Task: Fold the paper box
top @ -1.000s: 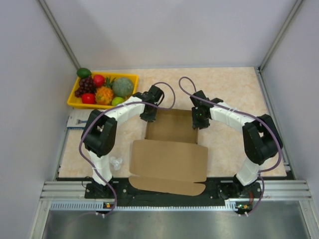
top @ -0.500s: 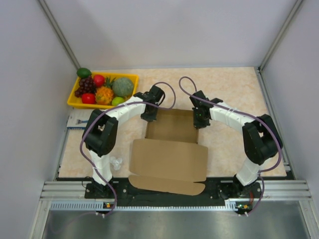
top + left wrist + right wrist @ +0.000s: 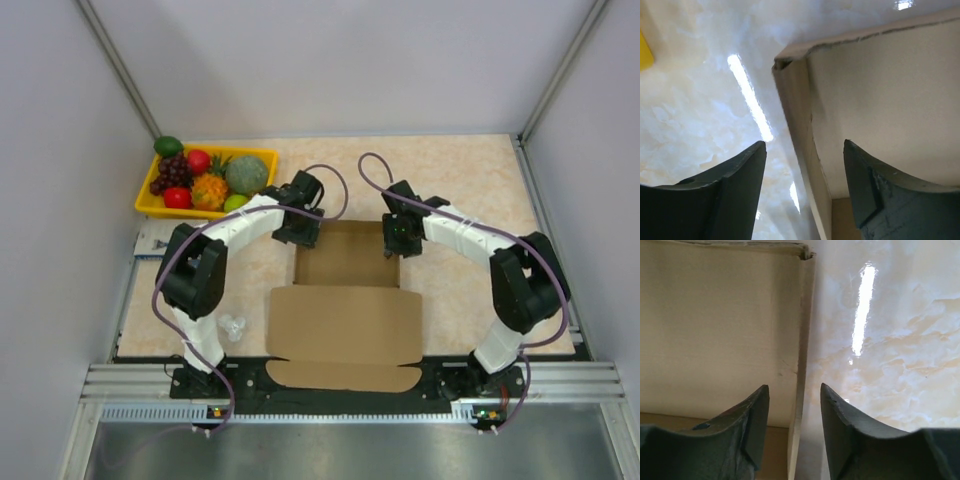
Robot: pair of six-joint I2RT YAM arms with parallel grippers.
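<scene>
The plain brown cardboard paper box [image 3: 343,322] lies at the middle of the pale, glossy marbled tabletop [image 3: 470,180]. Its open tray part is toward 12 o'clock and its broad flat lid panel toward 6 o'clock. A narrow flap with rounded tabs reaches onto the dark base strip [image 3: 440,372] between the arms' mounts.

A yellow plastic tray [image 3: 255,150] heaped with fruit sits at 10 o'clock from the box, well apart from it. A small blue-white packet [image 3: 155,240] lies at 9 o'clock by the tabletop's edge. A small clear object [image 3: 232,327], perhaps crumpled plastic, rests near the left arm's base. Only the two arms reach over the box.

The left claw [image 3: 804,145] stands open astride the tray part's left wall. One dark finger is outside over the shiny stone and one is inside, and neither presses the matte board. The right claw [image 3: 794,386] is likewise parted, though less widely, astride the right wall near its far corner. It has hold of nothing.
</scene>
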